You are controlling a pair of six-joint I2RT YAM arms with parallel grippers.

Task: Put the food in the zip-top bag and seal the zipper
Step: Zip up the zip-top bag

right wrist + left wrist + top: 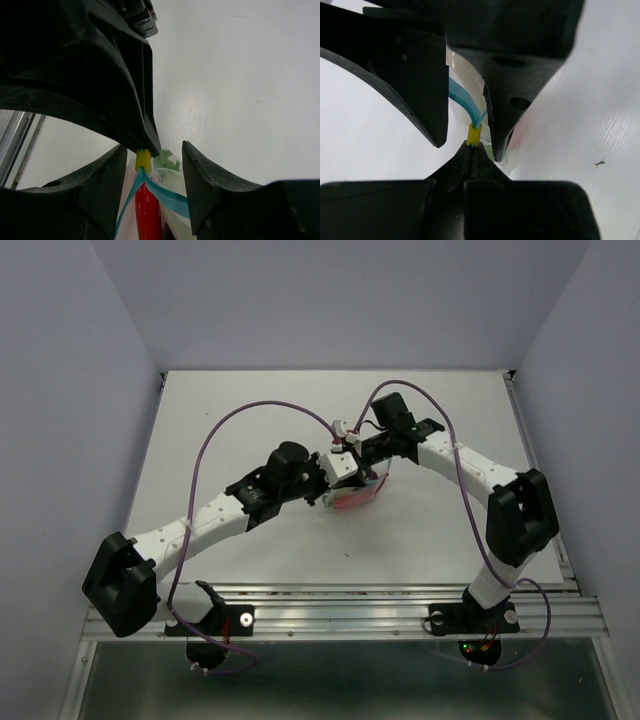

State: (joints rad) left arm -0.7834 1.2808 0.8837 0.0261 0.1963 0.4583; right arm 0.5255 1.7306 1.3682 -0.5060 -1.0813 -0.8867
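Note:
The clear zip-top bag (354,496) lies mid-table with red showing inside. My left gripper (473,146) is shut on the yellow slider (474,134) at the end of the light-blue zipper (463,102). From the slider the two blue tracks (167,197) spread apart. My right gripper (155,167) is open, its fingers (207,185) on either side of the zipper without touching it. Inside the bag I see the red chili (148,217) and the radish's green leaves (168,161). The onion is hidden. In the top view the left gripper (338,473) and right gripper (368,462) meet over the bag.
The white table (250,420) is walled at the back and both sides. A metal rail (340,615) runs along the near edge by the arm bases. Purple cables (215,435) loop above both arms.

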